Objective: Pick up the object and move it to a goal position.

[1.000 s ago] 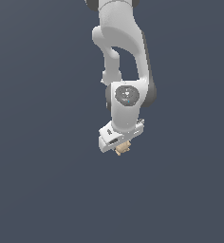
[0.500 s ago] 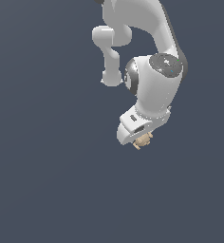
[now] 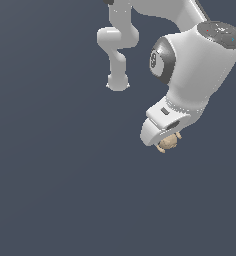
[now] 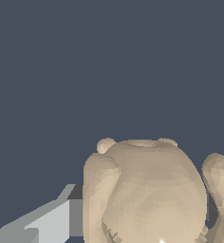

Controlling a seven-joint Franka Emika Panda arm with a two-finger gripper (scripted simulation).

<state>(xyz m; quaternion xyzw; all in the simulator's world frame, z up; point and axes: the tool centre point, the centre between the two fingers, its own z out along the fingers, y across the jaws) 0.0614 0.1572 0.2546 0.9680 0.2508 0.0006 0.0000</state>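
Tan and lumpy, the object (image 3: 168, 142) sits right at the tip of your claw (image 3: 166, 140) in the exterior view, tucked under the white hand and poking out just below it, toward that view's right of the hand's lower edge. You can see it well off any surface: only the flat dark blue-grey backdrop lies around it, with nothing beneath it. In the wrist view the object (image 4: 149, 192) fills the lower part of the picture, very close to the camera, and one grey-white finger (image 4: 47, 220) reaches up to its side and appears to touch it; the other finger is hidden behind the object's bulk. So your claw looks pinched onto the object, though you see only one contact side. No brand, label or writing can be read anywhere, on the arm (image 3: 195, 65) or on the object. As for shape, the object is roundish, with small bumps along its upper edge in the wrist view and a separate rounded lobe at one side; in the exterior view little nubs stick out at its lower edge and at its right. It has no clear long axis you can name, being close to as wide as it is tall, and which way it faces cannot be told from these pictures.
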